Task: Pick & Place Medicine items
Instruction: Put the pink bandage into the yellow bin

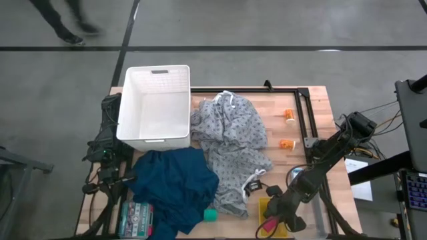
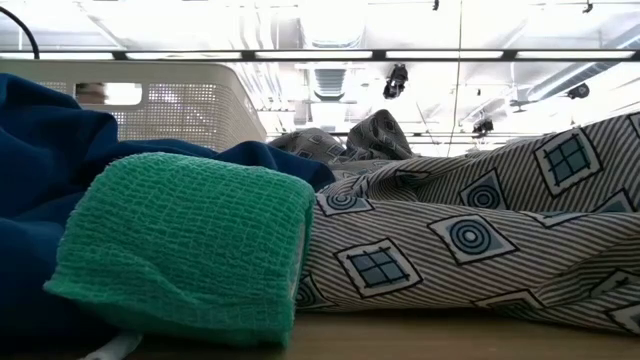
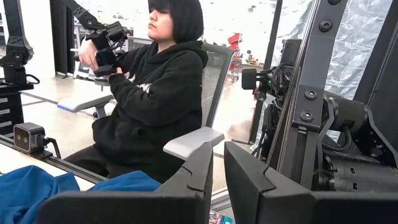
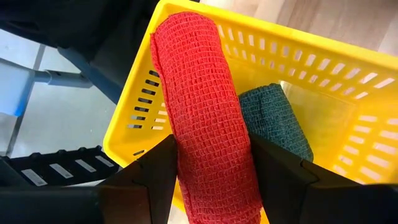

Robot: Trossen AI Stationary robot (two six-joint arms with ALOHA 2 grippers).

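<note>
Gripper on the right arm (image 4: 211, 180) clamped on a red bandage roll (image 4: 202, 106), held over the yellow basket (image 4: 348, 59) at the desk's near right corner

Inside the basket a dark green roll (image 4: 277, 124) already lies, so one item looks placed and the red one is about to follow. Two small orange pieces (image 1: 289, 116) are not yet collected, lying near the desk's far right edge, and a light green roll (image 2: 185, 245) sits at the near edge beside the patterned cloth (image 1: 233, 143). The left gripper (image 3: 214, 180) waits above the desk's left side, its fingers nearly together and empty
</note>
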